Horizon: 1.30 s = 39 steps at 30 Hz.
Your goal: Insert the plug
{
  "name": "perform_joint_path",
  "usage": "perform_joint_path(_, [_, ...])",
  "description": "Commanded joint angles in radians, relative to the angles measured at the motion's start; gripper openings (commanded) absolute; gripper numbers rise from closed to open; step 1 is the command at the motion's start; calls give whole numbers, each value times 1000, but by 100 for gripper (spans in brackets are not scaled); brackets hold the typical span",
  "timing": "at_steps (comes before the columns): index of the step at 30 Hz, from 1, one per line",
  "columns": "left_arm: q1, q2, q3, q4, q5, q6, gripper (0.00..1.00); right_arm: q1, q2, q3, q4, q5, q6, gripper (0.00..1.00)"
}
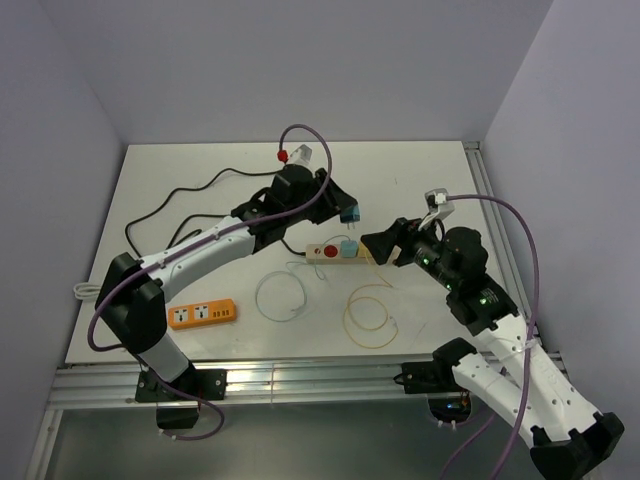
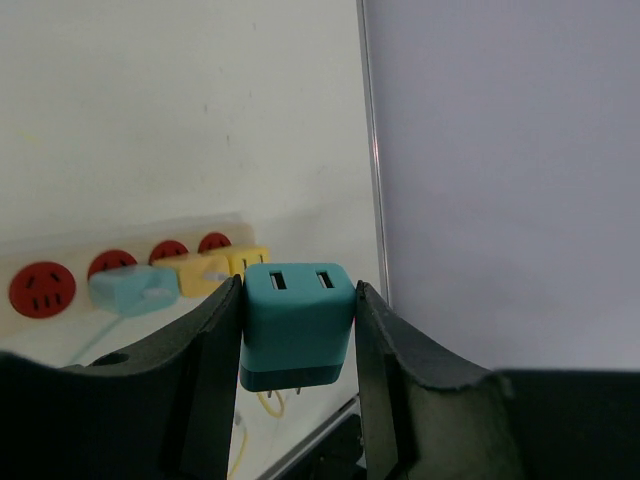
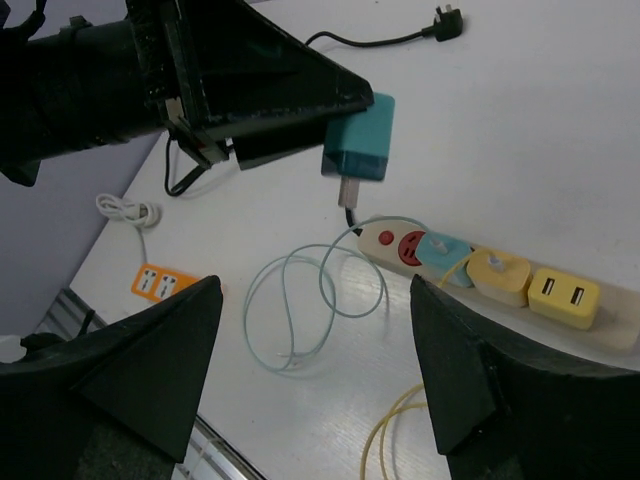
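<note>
My left gripper is shut on a teal USB charger plug, prongs pointing down; it also shows in the top view and in the right wrist view, held in the air above the left end of the beige power strip. The strip has a free red socket, then a light blue plug, a yellow plug and a yellow USB adapter. My right gripper is open and empty, hovering over the right end of the strip.
An orange power strip lies at the front left. A pale blue cable loop and a yellow cable loop lie in front of the beige strip. A black cord runs across the back left. A white coiled cable lies near the left edge.
</note>
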Motion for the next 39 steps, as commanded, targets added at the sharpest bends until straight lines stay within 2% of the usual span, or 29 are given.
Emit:
perform_joint_path(1, [-26,-51,7,53,16,-27,0,-7,11,-2,115,-30,16,81])
perform_joint_path(16, [-72,-107,-13,62,16,-63,0,-7,121,-17,219,-25,16,72])
perform_joint_path(30, [-80,-116,-36,82,57,-92,0,-7,226,-36,351,10,49,59])
perform_joint_path(33, [-78,-117,-42,111,70,-99,0,-6,250,-42,375,37,56,54])
perform_joint_path(35, [-78,-116,-48,120,94,-102,0,-7,276,-34,372,45,53,42])
perform_joint_path(36, [-80,-119,-51,126,105,-104,0,-7,285,-28,365,45,52,18])
perform_joint_path(37, [-80,-119,-54,129,108,-105,0,-7,289,-26,362,45,52,7])
perform_joint_path(38, [-78,-122,-61,132,109,-99,0,-7,289,-33,365,45,53,0])
perform_joint_path(39, [-78,-125,-61,132,116,-92,0,-7,284,-36,366,41,52,0])
